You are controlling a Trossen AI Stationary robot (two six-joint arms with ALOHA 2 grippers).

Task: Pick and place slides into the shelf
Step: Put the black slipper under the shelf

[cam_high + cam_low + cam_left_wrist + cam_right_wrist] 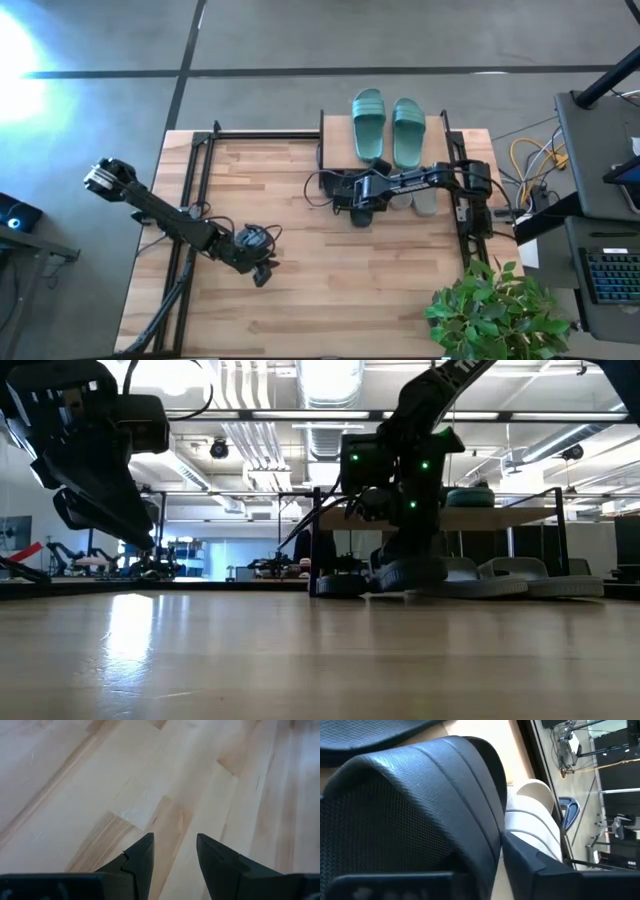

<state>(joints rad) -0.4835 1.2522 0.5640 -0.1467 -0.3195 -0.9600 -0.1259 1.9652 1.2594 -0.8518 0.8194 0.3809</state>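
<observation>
slides: teal pair (389,128) on the shelf (335,130) top, far edge
right hand (362,212): pinching black slide (420,795) strap beside shelf; ready to lift
left hand (172,865): spread, idle over worktop (300,290)

teal-green slides (388,127), black ribbed slide (420,795), light wood shelf (340,135)

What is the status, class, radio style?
Right gripper at black ribbed rubber slide beside shelf. Left gripper open over bare table. Nothing obstructing.

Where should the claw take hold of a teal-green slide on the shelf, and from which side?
Grip the teal-green slide by its raised ribbed strap, coming straight down from above: it lies flat on the shelf top, and the strap arches clear of the sole.
</observation>
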